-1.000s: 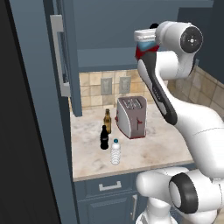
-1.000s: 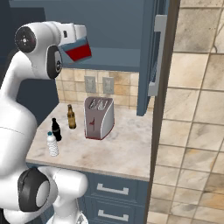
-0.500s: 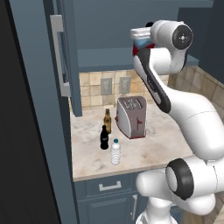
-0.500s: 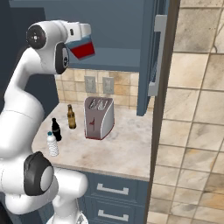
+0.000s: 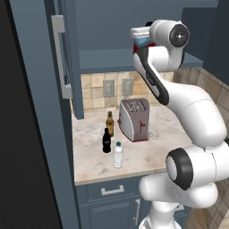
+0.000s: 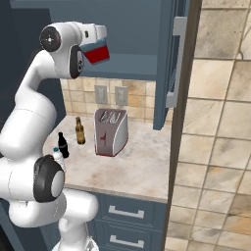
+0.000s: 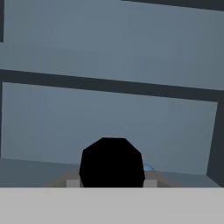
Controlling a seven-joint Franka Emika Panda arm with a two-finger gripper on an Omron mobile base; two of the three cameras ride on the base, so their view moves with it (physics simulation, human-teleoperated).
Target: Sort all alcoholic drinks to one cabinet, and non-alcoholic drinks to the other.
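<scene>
Fingers point(image 6: 100, 44) held the red-liquid bottle point(image 6: 97, 54), its black cap point(image 7: 112, 162) pointing into the open upper cabinet point(image 6: 132, 66) just ahead.

No readable text, brand, number or sign appeared anywhere. The cola bottle point(image 5: 106, 141) carried a label at its middle, too small to make out.

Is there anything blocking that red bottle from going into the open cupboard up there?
Nothing visible does. The red bottle, held in the jaws, is raised in front of the open cupboard; its door is swung aside, and the hand view shows bare shelves ahead.
</scene>
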